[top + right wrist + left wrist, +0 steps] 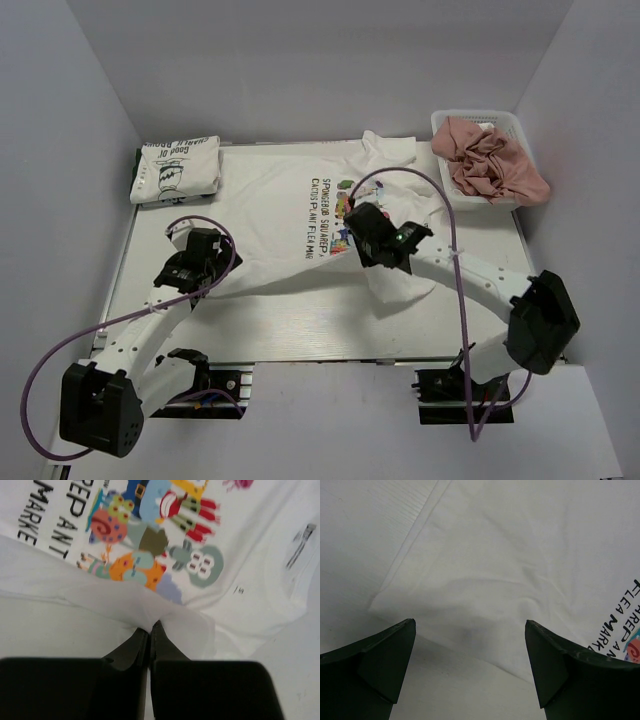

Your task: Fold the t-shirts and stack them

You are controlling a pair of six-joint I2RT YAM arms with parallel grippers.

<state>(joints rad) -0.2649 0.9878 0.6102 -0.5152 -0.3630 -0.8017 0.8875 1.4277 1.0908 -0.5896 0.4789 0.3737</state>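
T-shirts, top external view: printed t-shirt [280,200] spread unfolded across the middle of the table [300,325], lettering and cartoon print facing up, lower right part rumpled. Folded t-shirt [175,170] with black line-drawing at the far left corner, apart from the spread one. Basket [445,122] at the far right corner, holding a crumpled pink cloth [490,165]. Left gripper [205,262] at the near left edge of the printed t-shirt. Right gripper [362,232] over the shirt just beside the print. Jaw state of either not readable from this view.

Left wrist view: left gripper [470,630] spread wide, nothing clamped. Dark fingers [390,655] to either side of a plain white corner of the printed t-shirt [520,555] lying flat on the table. Dark lettering [620,620] at the right margin.

Right wrist view: right gripper [150,629] pinched together on a raised fold of the printed t-shirt [250,555]. Fold drawn up in a small ridge just below the cartoon print [150,540].
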